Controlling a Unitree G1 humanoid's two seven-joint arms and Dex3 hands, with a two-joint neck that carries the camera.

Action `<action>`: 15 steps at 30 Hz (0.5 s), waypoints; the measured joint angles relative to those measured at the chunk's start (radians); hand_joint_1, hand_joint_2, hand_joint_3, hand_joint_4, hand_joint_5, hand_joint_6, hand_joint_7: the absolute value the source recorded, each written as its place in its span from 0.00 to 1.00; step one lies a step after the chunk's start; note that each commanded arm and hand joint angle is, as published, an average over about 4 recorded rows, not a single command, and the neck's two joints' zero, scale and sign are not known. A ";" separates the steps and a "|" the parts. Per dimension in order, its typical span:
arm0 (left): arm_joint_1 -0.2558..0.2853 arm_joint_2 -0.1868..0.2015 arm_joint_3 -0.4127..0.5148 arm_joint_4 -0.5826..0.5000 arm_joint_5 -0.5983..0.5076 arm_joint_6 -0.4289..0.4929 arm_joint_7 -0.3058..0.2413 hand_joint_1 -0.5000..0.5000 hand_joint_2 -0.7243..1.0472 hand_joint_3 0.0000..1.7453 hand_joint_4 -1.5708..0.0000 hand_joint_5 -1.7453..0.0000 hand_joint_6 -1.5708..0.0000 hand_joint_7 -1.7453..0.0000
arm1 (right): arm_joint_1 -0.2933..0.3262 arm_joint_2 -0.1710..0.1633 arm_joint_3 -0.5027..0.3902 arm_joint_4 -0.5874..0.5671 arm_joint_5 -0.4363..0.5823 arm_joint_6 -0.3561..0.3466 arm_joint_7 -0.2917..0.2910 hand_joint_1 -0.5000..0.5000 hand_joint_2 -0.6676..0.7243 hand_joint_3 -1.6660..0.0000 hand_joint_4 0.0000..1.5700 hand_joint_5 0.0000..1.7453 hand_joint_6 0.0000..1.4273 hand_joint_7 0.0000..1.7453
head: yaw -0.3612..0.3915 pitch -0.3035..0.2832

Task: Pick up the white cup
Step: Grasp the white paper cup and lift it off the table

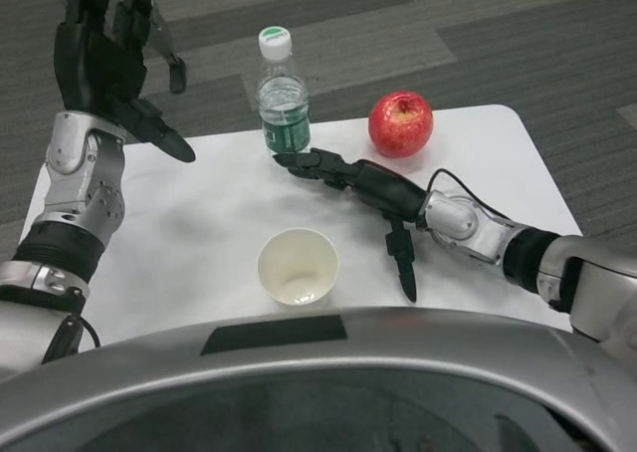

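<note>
The white cup (298,266) stood alone near the front edge of the surface (199,223), with bare surface to its left and behind it. The right robot hand (348,178) lay flat behind and to its right, apart from the rim. A water bottle (282,94) and a red apple (400,123) stood farther back, well apart from the cup.

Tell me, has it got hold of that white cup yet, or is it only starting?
Nothing looks done yet: the white cup stands upright on the table, untouched. In hand: the right hand lies open just beyond the cup, fingertips near the water bottle, with the apple behind. The left hand is raised, holding nothing. Left: reaching the cup, gripping it, lifting it.
</note>
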 measured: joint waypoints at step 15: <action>-0.018 0.042 -0.037 0.013 -0.038 0.000 -0.006 0.11 0.05 0.05 1.00 0.88 1.00 0.78 | -0.051 0.078 0.013 -0.010 0.013 0.084 0.254 0.06 0.91 0.95 0.00 0.25 0.00 0.12 | 0.006 -0.020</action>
